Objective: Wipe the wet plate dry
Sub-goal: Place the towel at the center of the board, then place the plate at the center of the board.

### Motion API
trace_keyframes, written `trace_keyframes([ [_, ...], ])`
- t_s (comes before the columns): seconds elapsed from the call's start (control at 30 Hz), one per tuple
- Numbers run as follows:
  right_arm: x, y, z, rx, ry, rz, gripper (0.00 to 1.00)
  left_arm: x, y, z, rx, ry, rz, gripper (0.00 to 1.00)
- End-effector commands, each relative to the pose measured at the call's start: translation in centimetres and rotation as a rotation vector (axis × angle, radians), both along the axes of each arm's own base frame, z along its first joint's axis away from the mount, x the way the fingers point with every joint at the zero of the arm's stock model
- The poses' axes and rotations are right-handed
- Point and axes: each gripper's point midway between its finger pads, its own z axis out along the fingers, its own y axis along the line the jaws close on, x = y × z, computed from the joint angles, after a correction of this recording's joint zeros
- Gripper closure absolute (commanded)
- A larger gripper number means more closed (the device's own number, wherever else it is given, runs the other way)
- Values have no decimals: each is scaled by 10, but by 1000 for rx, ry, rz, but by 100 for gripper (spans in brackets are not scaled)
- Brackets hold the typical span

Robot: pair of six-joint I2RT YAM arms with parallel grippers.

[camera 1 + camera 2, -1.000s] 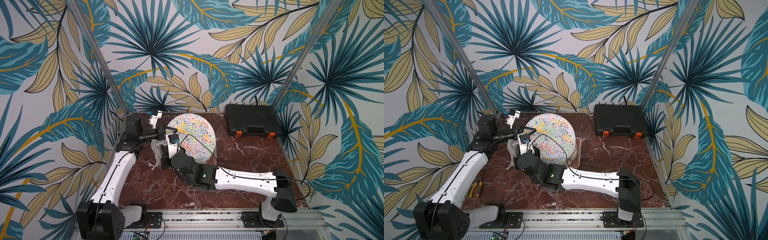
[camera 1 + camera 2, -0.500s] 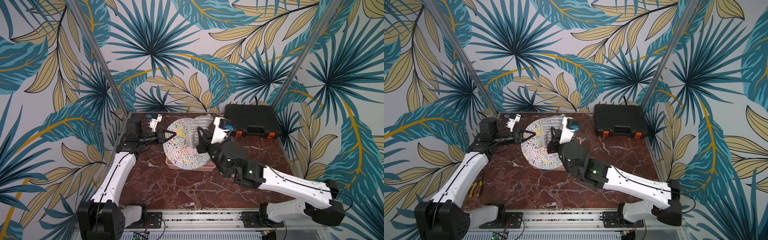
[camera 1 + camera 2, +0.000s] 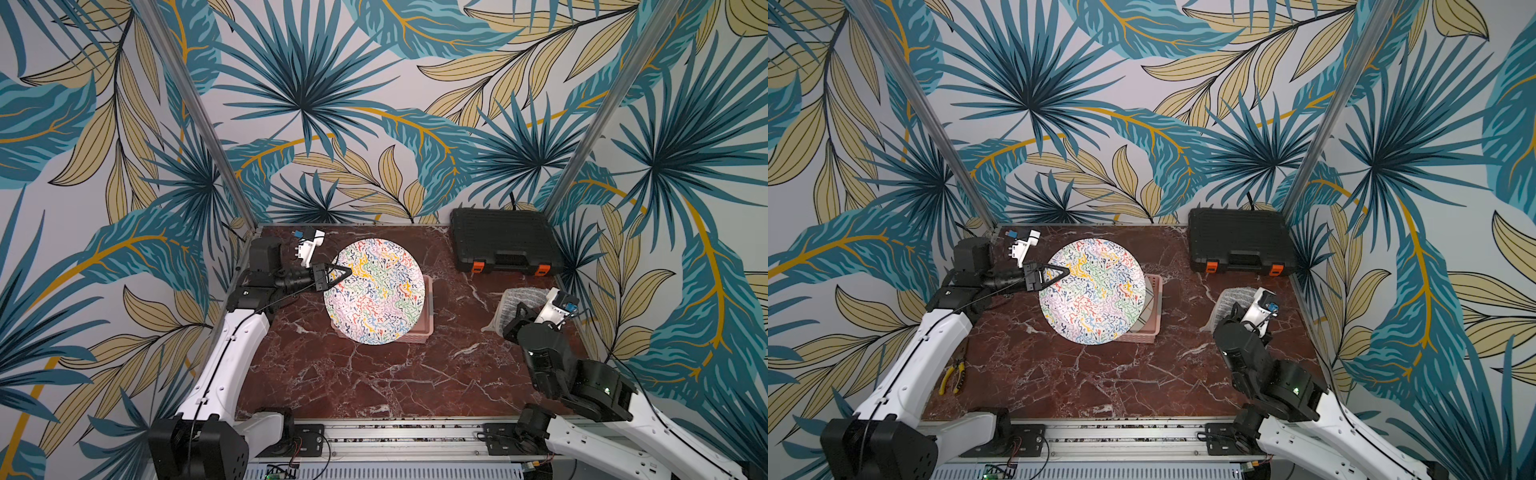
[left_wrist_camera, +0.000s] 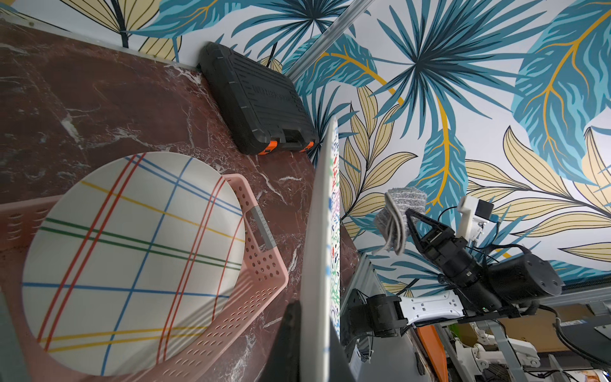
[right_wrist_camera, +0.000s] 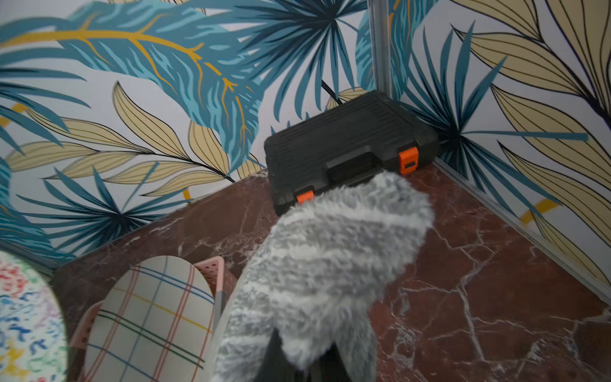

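The right gripper (image 3: 516, 311) and its grey cloth (image 3: 524, 296), at the patterned plate (image 3: 376, 291)'s near-left edge a second ago and then at its far-right rim, have swung away to the right side of the table (image 3: 374, 382), well apart from the plate, whose face now shows whole.

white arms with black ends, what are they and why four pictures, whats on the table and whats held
They are two robot arms, each ending in a claw. Two pictures look down from overhead, nearly identical; two come from cameras on the arms' wrists. The left claw is shut on the rim of a colourful plate, holding it up over a pink basket that holds a second, striped plate. The right claw is shut on a fluffy grey cloth, apart from the plate. On the marble table there is also a black case, and yellow pliers lie beside the left arm.
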Motion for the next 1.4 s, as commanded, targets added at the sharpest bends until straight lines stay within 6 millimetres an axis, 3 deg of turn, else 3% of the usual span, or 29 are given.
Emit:
trace_keyframes([
  [0.0, 7, -3, -54, -36, 181, -52, 100, -9, 0, 30, 7, -116, -24, 100],
  [0.13, 27, 7, -110, 57, 352, -52, 100, -9, 0, 29, 14, -112, -20, 100],
  [0.23, 40, 11, -139, 127, 422, -53, 82, -8, 0, 26, 13, -106, -19, 100],
  [0.37, 49, 16, -162, 171, 500, -39, 64, -6, 0, 26, 10, -105, -20, 100],
  [0.43, 51, 16, -169, 169, 532, -34, 49, -6, 0, 26, 12, -107, -20, 100],
  [0.5, 50, 14, -168, 156, 547, -32, 31, -6, 1, 26, 22, -116, -17, 100],
  [0.6, 46, 7, -153, 121, 533, -33, 13, -4, 3, 24, 54, -124, 2, 100],
  [0.67, 44, 1, -136, 99, 508, -36, 8, -4, 4, 24, 67, -127, 9, 100],
  [0.8, 39, -3, -109, 91, 453, -16, 8, 2, 14, 26, 116, -137, 72, 100],
  [0.93, 43, 10, -101, 114, 436, 65, 9, 27, 48, 24, 145, -104, 234, 100],
  [1.17, 49, 28, -127, 129, 522, 134, 8, 78, 152, -8, 28, 74, 586, 100],
  [1.27, 51, 35, -135, 139, 540, 163, 9, 90, 188, -18, 60, 53, 745, 100],
  [1.37, 53, 37, -138, 138, 549, 170, 8, 97, 212, -29, 106, 62, 874, 100],
])
